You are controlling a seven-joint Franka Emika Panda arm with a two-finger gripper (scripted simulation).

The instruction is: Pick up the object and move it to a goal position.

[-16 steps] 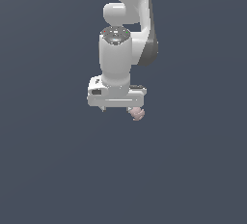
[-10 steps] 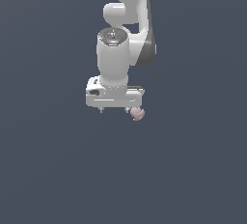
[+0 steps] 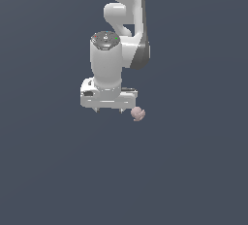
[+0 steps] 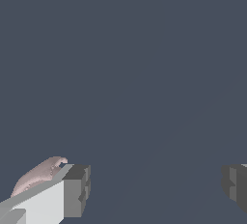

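Wrist view showed my gripper (image 4: 154,189) spread wide, nothing between the fingers (image 4: 75,191). The pinkish lumpy ball (image 3: 138,114) sat outside one finger, toward the exterior view's right. I needed to shift sideways over it before closing.

the exterior view stands off at some distance and looks at the arm (image 3: 121,30) from high up, seeing the top of its wrist and the gripper (image 3: 109,108) hanging below against plain dark ground. the wrist view rides on the arm itself and looks past the fingers (image 4: 72,191) at very close range, with one finger at each side of the picture. both views share the gripper's fingertips and the small object (image 3: 138,114) (image 4: 38,175) just outside one finger.
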